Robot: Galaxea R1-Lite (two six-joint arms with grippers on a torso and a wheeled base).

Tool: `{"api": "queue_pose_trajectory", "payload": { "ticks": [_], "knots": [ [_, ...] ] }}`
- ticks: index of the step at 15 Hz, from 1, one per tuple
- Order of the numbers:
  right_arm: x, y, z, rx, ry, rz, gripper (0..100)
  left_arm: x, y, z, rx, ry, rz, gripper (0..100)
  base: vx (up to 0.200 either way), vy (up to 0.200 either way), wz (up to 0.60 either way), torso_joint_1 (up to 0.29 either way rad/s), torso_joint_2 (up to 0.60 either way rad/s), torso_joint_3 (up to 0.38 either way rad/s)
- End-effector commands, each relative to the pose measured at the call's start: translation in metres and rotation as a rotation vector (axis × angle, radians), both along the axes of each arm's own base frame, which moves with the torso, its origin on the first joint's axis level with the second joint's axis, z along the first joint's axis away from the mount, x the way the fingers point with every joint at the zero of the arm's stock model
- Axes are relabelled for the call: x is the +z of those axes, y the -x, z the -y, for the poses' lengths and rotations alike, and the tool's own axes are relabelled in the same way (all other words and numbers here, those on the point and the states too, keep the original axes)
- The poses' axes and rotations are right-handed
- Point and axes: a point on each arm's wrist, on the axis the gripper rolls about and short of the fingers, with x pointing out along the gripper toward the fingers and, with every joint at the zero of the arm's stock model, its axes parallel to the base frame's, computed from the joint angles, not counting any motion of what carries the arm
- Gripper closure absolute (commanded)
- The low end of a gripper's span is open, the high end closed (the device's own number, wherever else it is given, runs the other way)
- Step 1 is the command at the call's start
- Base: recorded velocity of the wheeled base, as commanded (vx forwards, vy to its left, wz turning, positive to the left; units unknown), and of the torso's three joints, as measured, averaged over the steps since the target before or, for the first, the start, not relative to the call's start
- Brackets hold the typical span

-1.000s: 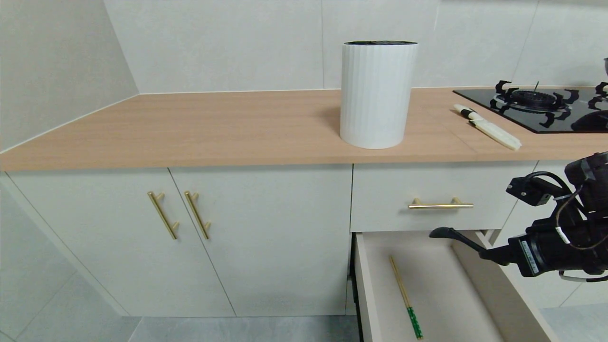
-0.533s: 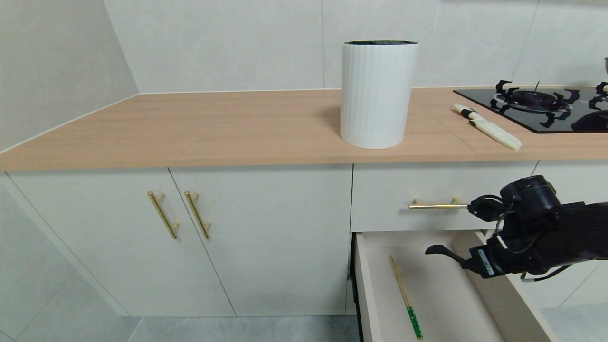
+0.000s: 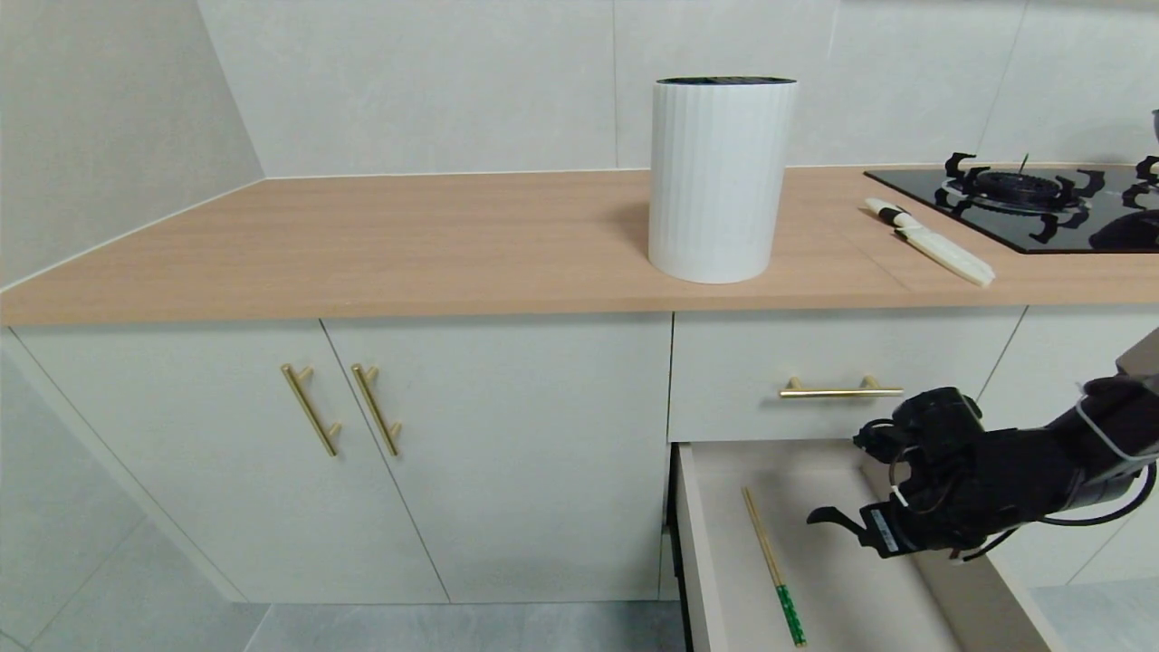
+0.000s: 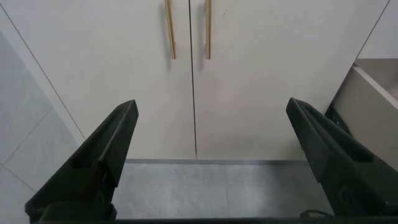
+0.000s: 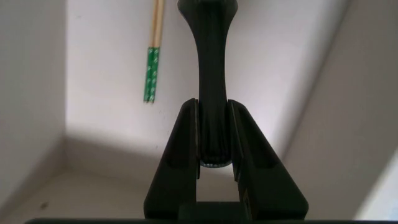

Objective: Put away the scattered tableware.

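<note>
Right gripper (image 3: 880, 534) clamps a black utensil (image 3: 828, 518) over the open drawer (image 3: 694, 516), near its right wall, with bare floor between it and the chopsticks (image 3: 771, 567). Left gripper (image 4: 211, 155) gapes wide before the cabinet doors (image 4: 249, 93).

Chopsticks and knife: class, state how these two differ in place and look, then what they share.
The chopsticks lie inside the open drawer; the knife lies on the countertop. The chopsticks are thin pale-wood sticks with green ends; the knife is broader, cream-white with a dark band. Both lie flat, long and narrow.
</note>
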Motion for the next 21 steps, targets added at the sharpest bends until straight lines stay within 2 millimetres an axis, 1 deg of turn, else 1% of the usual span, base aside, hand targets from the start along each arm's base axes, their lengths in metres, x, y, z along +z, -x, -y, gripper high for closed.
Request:
{"api": "queue_pose_trajectory", "payload": {
  "ticks": [1,3,4,11,15,18,21],
  "knots": [
    [-0.025,-0.005,-0.003,-0.022,0.000,-0.049,100,0.000,0.000,0.000,0.000,0.000,0.000,0,0.000,0.000,0.00,0.000,0.00,0.000],
    [-0.044,-0.008,-0.003,-0.054,0.036,-0.061,100,0.000,0.000,0.000,0.002,0.000,0.000,0,0.000,0.000,0.00,0.000,0.00,0.000],
    [-0.047,-0.008,-0.003,-0.057,0.045,-0.067,100,0.000,0.000,0.000,0.002,0.000,0.000,0,0.000,0.000,0.00,0.000,0.00,0.000],
    [-0.059,-0.008,-0.003,-0.055,0.055,-0.099,100,0.000,0.000,0.000,0.000,0.000,0.000,0,0.000,0.000,0.00,0.000,0.00,0.000],
    [-0.073,-0.008,-0.004,-0.055,0.060,-0.120,100,0.000,0.000,0.000,0.002,0.000,0.000,0,0.000,0.000,0.00,0.000,0.00,0.000],
    [-0.075,-0.007,-0.003,-0.055,0.061,-0.112,100,0.000,0.000,0.000,0.002,0.000,0.000,0,0.000,0.000,0.00,0.000,0.00,0.000],
    [-0.078,-0.006,-0.005,-0.060,0.101,-0.115,100,0.000,0.000,0.000,0.000,0.000,0.000,0,0.000,0.000,0.00,0.000,0.00,0.000]
  ]
}}
